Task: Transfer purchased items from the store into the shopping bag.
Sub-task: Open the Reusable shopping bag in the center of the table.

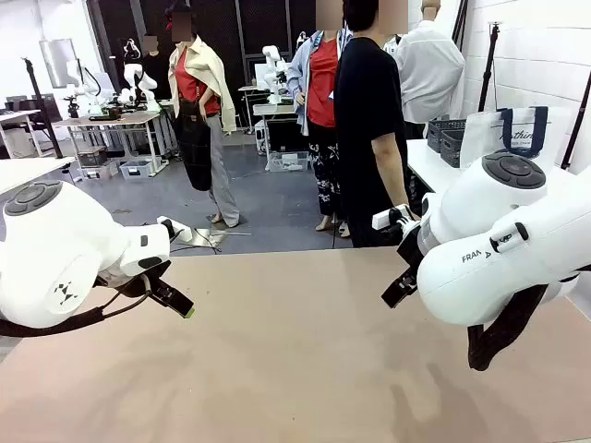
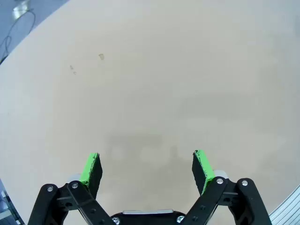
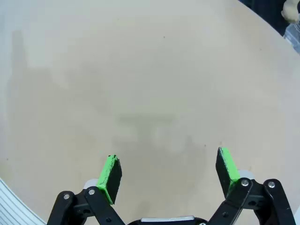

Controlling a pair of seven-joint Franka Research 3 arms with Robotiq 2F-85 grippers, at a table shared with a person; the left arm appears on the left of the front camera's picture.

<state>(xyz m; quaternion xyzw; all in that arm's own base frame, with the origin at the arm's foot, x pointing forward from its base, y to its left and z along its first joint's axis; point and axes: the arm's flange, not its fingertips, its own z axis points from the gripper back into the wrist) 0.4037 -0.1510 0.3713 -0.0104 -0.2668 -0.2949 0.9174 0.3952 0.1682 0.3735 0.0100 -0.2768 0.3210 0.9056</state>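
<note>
We see a smooth, matte, tan worktop (image 1: 295,369) with faint scuffs and soft shadows. Its far edge runs straight across the front view, and a person (image 1: 367,120) in a black T-shirt stands just beyond it. In the left wrist view the edge curves past the top-left corner, with grey floor and a loose cable beyond. In the right wrist view it curves past the top right. Broad, flat room lies open around both arms (their glossy, rounded white shells bulk large at either side of the front view). The left gripper (image 2: 147,164) hangs above the bare surface, released. Its black linkage fingers are spread wide, and its green pads (image 2: 91,168) are well apart, touching neither the worktop nor each other. The right gripper (image 3: 168,168) hangs the same way, spread wide, with plain tan surface between its pads and nothing grasped. The shopping bag (image 1: 517,138) is crinkly, translucent and whitish, with dark navy strap handles and a small dark mark. It stands upright on a white side table (image 1: 425,168) at the far right, behind the right arm and well apart from both grippers. Just beside it on that table are two dark grey lattice baskets (image 1: 445,134). We cannot tell what they contain.
</note>
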